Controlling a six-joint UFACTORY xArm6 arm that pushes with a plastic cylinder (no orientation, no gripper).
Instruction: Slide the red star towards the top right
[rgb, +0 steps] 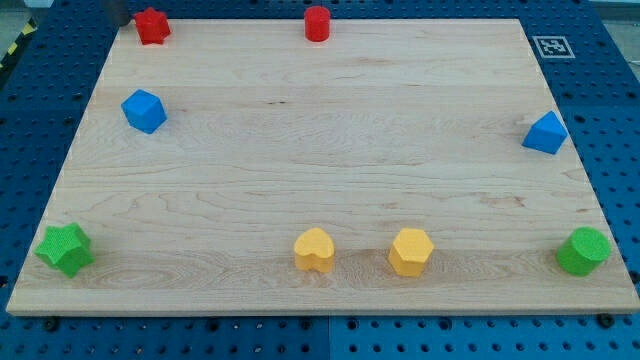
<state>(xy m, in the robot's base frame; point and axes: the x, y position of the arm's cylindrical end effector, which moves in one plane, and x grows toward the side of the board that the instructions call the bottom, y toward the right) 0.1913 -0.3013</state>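
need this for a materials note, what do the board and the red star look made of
Board: looks like light wood, smooth matte finish, with visible grain lines and joined strips. Red star: probably plastic, possibly 3D-printed, uniform matte red with a faintly ribbed surface; too small to be sure. My tip shows as a dark blur just left of the red star.

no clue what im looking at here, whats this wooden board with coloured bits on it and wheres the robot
This is one camera picture looking down at a wooden board lying on a blue perforated table. A robot arm works here, ending in a plain rod that pushes blocks around; nothing gets picked up or held. A dark shape at the view's top left edge is part of it, with the tip blurred beside the red star.

On the board are small coloured blocks: a red star at the top left, a red cylinder at top centre, a blue cube on the left, a blue block on the right, a green star bottom left, a green block bottom right, and a yellow heart beside a yellow hexagon at the bottom.
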